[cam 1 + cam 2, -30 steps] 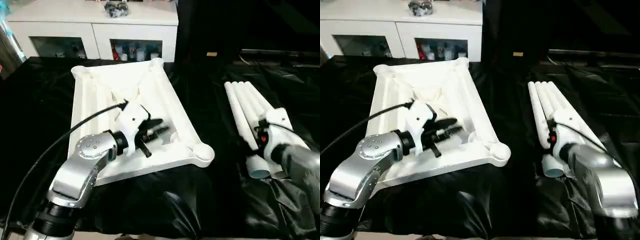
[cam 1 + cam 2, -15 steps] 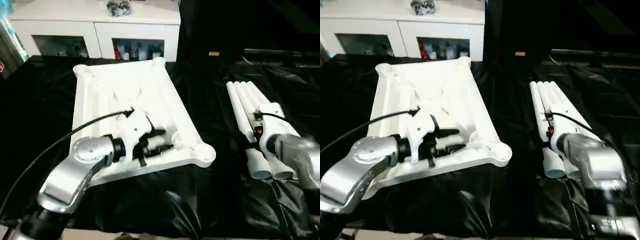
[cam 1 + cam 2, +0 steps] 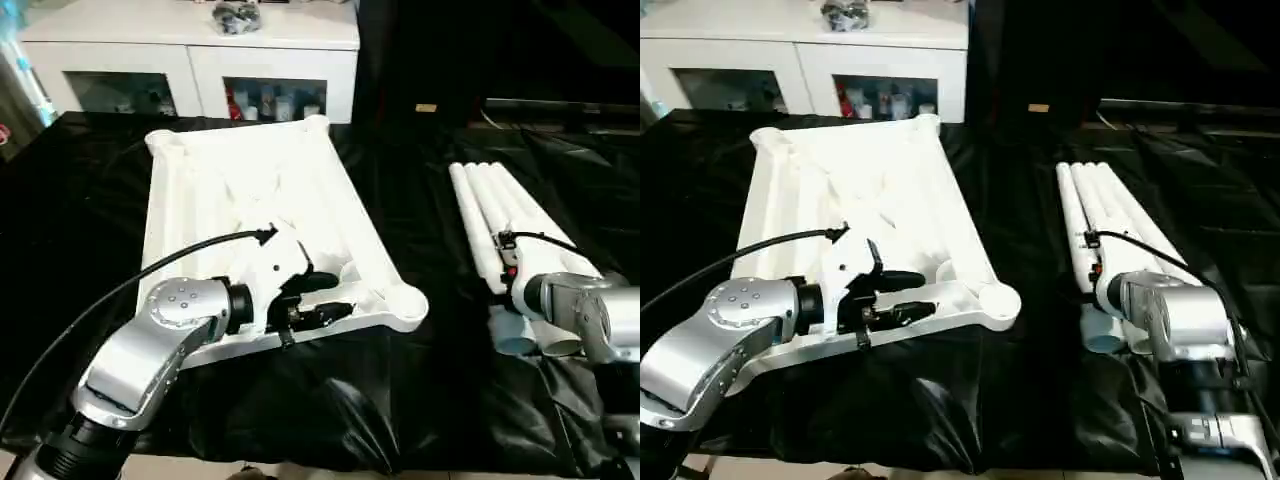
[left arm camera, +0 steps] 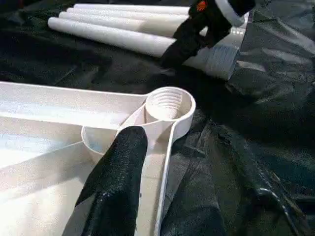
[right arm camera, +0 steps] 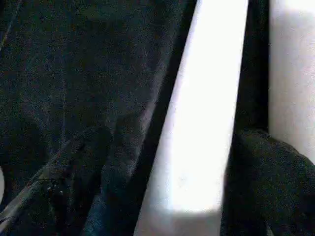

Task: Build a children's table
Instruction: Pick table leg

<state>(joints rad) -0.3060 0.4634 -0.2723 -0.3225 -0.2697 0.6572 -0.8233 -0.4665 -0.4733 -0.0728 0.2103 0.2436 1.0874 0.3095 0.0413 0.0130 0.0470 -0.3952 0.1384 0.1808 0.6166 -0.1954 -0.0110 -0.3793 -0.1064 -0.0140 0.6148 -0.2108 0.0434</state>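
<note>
A: You see the children's table top [image 3: 255, 190] lying upside down on the black-covered tabletop [image 3: 420, 400], ribs up, all white, with a round threaded socket [image 4: 167, 104] at its near right corner?

B: Yes. Where are your legs?

A: The four tapered white legs [image 3: 495, 225] lie side by side to the right, well apart from the top, wide open ends toward you.

B: And your left claw [image 3: 320, 298]?

A: It sits at the top's near edge, just beside that socket. Its fingers [image 4: 120, 182] stand parted, one over the inside of the rim; whether it pinches the rim you cannot tell.

B: Your right claw [image 4: 179, 46]?

A: It points down at the legs, spread wide, one leg [image 5: 206, 113] between its fingers and not squeezed.

B: Behind?

A: A white cabinet [image 3: 190, 60] with glass doors.
</note>
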